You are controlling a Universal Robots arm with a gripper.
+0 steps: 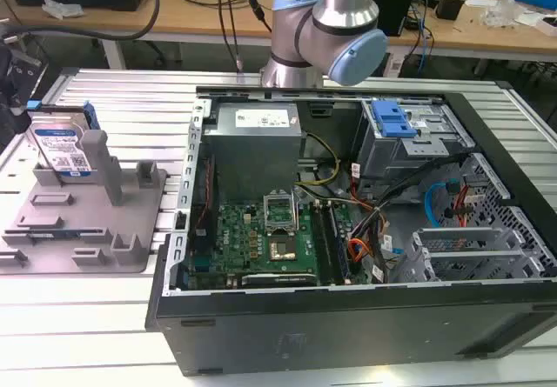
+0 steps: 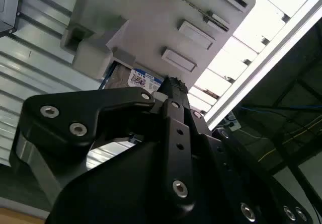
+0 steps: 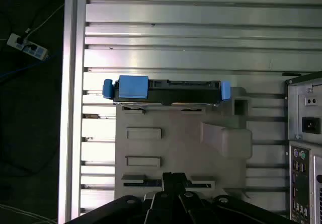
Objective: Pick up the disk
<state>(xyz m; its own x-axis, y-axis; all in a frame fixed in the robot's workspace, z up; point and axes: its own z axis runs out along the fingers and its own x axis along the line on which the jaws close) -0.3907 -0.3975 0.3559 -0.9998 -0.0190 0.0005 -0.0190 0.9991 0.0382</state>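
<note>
Standing in the grey fixture (image 1: 130, 222) at nine o'clock of the exterior view, the disk (image 1: 63, 148) is not yet grasped; the gripper (image 3: 173, 179) is closed and empty.

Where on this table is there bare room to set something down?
Bare slats lie behind the grey fixture, toward the table's far edge, and in front of it at the exterior view's lower left. The fixture is crowded with posts and the upright disk; the open computer case is packed.
</note>
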